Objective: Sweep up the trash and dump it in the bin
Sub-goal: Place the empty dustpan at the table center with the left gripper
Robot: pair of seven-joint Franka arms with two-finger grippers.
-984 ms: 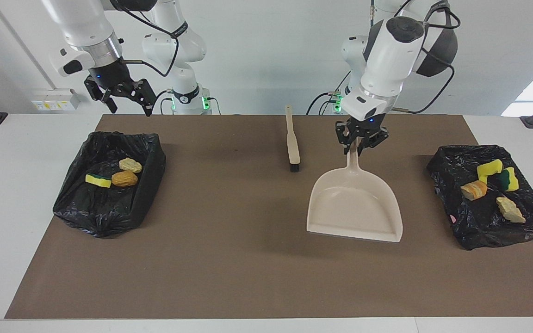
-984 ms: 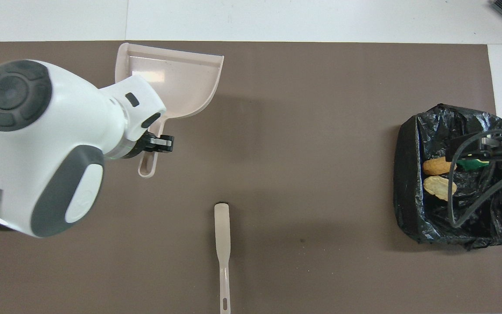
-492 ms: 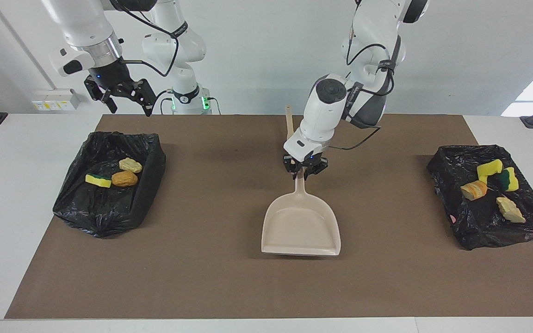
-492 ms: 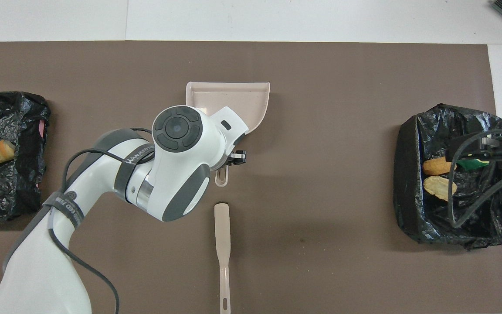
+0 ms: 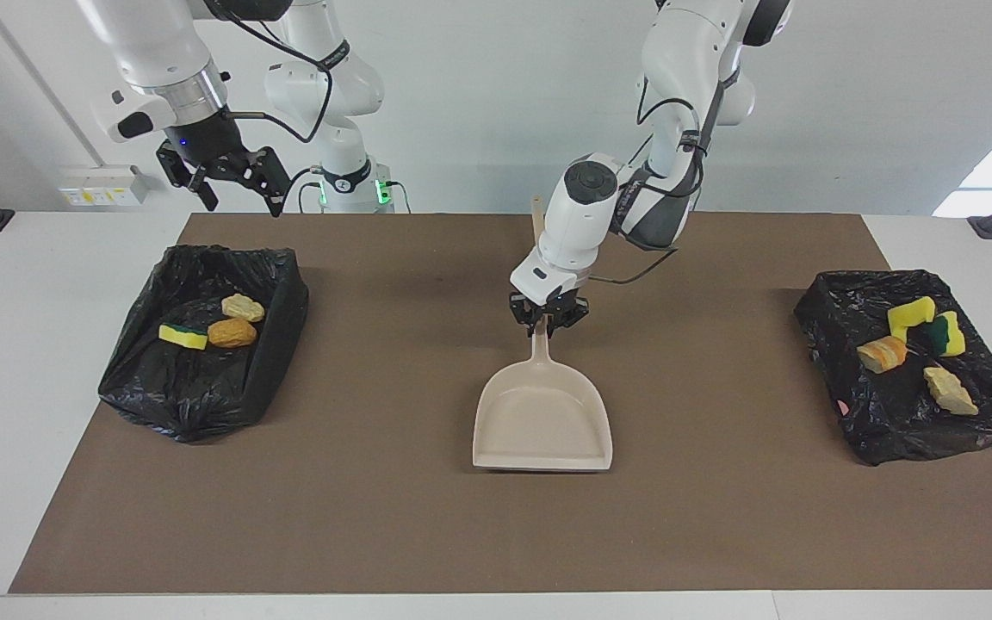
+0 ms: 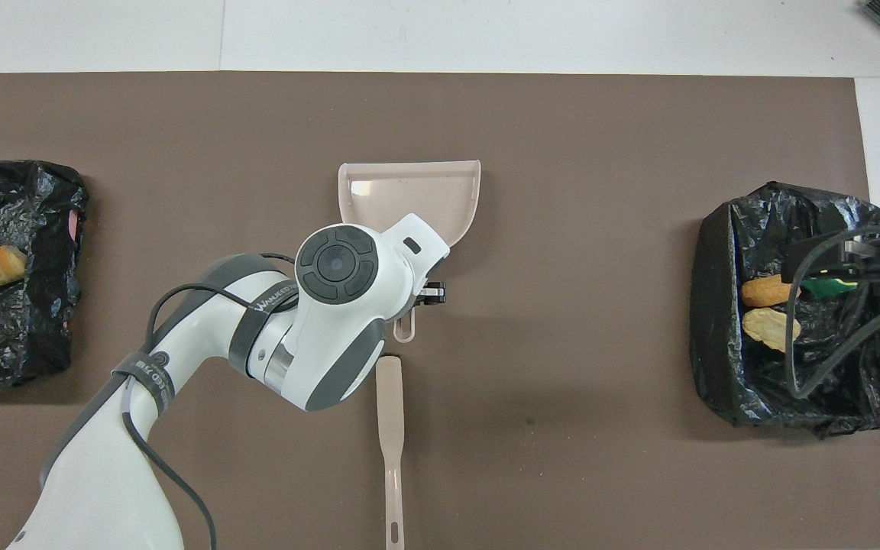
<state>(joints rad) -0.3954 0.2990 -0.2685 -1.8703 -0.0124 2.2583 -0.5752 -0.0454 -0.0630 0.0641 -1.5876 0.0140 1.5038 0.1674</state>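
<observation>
The left end effector [image 5: 547,323] is clamped on the handle of the beige dustpan [image 5: 542,419] at mid-bench, just beyond the brush [image 6: 389,428]; the right end effector [image 5: 233,176], fingers apart, waits above a black-lined bin [image 5: 199,392]. The sponge trash [image 5: 232,332] sits in both bins [image 5: 892,422]. Releasing too high could let the pan tip or knock the brush.

Three sponge chunks [image 5: 212,324] in one black-lined bin [image 5: 203,387], four [image 5: 922,349] in the other [image 5: 901,422]
</observation>
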